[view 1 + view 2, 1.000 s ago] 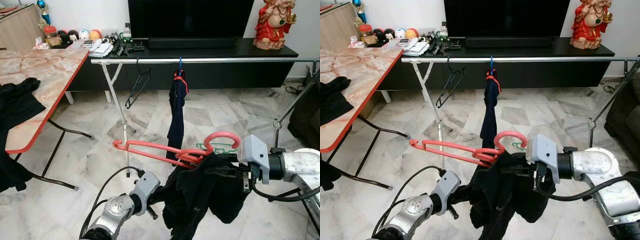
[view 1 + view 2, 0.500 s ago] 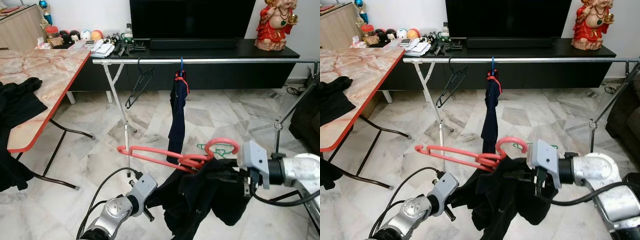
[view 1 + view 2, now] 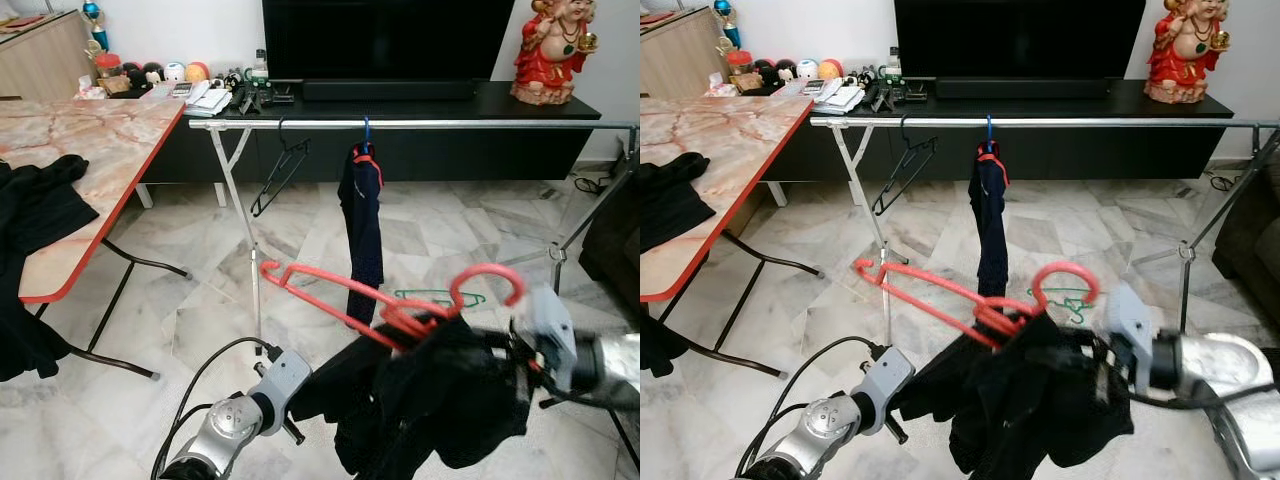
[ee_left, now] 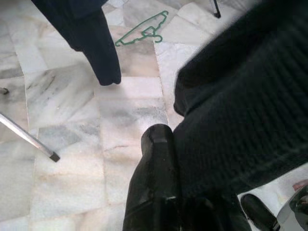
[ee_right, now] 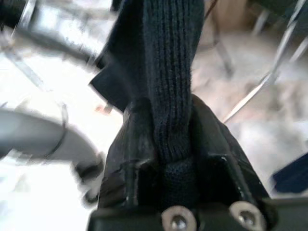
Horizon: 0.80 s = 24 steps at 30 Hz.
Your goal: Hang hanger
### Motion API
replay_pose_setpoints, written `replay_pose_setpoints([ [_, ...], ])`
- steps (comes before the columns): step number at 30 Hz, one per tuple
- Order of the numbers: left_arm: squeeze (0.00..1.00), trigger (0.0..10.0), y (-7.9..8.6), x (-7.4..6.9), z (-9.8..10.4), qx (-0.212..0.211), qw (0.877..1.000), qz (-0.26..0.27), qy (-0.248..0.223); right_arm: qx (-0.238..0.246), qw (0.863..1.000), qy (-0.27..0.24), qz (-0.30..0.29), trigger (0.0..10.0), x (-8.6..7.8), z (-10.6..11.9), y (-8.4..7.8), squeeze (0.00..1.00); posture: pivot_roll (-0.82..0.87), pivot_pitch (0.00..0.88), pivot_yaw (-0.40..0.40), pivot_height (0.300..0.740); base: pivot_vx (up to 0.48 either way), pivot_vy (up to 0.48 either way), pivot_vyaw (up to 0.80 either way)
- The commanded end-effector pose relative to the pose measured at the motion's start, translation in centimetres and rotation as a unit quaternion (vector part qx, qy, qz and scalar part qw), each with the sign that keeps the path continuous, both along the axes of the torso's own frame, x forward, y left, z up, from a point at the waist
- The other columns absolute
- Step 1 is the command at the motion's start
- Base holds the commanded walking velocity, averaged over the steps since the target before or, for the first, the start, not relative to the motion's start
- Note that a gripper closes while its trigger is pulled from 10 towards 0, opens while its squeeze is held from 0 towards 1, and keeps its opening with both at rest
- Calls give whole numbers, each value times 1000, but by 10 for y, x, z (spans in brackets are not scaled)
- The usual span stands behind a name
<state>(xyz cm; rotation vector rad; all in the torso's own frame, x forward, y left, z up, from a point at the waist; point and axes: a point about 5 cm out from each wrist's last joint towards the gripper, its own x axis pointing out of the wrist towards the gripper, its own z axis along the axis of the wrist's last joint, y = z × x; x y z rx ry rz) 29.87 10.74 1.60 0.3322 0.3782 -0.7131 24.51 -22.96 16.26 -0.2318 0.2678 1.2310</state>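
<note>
red plastic hanger (image 3: 385, 305), tilted, hook end raised toward the right, carrying a bunched black knit garment (image 3: 440, 400); held in mid-air, near side of the silver rail (image 3: 420, 124).

No text can be read anywhere (items too small).

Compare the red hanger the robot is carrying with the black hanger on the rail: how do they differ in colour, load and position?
The red hanger carries a black garment and is held tilted in the air; the black hanger is bare and hooked on the rail. The red one looks thicker, the black one thin. Both have a curved hook.
</note>
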Motion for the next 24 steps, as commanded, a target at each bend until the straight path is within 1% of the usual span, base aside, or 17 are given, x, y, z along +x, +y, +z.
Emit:
replay_pose_setpoints([
  [1,0,0,5,-7,-9,17,1000,4,20,-22,1000,-2,17,0,-5,2,-7,0,-78,66,-25,740,0,0,0],
  [3,0,0,5,-7,-10,18,1000,4,21,-49,998,13,21,0,-10,-5,-13,0,-77,74,-26,740,0,0,0],
  [4,0,0,6,-7,-11,18,1000,4,24,-88,996,15,20,0,-12,-11,-20,0,-78,75,-26,740,0,0,0],
  [5,0,0,6,-8,-11,19,999,1,27,-103,994,14,23,0,-13,-13,-23,0,-79,77,-24,740,0,0,0],
  [9,0,0,5,-9,-12,21,999,-5,30,-98,995,5,11,0,-9,-6,-28,0,-77,79,-19,740,0,0,0],
  [11,0,0,6,-9,-12,22,999,-4,31,-115,993,2,13,0,-8,-5,-31,0,-75,80,-18,740,0,0,0],
  [12,0,0,6,-9,-12,23,999,-4,31,-148,989,0,16,0,-8,-8,-35,0,-76,80,-18,740,0,0,0],
  [14,0,0,7,-9,-13,24,999,-2,31,-181,983,-7,18,0,-6,-12,-39,0,-75,83,-18,740,0,0,0],
  [16,0,0,7,-9,-13,24,999,-1,31,-189,982,-10,18,0,-6,-14,-40,0,-73,84,-16,740,0,0,0],
  [19,0,0,8,-9,-13,24,999,0,32,-225,974,-8,25,0,-6,-19,-43,0,-73,86,-15,740,0,0,0],
  [22,0,0,9,-9,-13,25,999,1,32,-278,960,-4,28,0,-6,-29,-49,0,-74,86,-15,740,0,0,0],
  [23,0,0,9,-9,-13,26,999,1,32,-291,956,-4,35,0,-7,-32,-50,0,-72,87,-15,740,0,0,0],
  [24,0,0,9,-9,-13,26,999,1,32,-291,956,-4,35,0,-7,-32,-50,0,-72,87,-15,740,0,0,0],
])
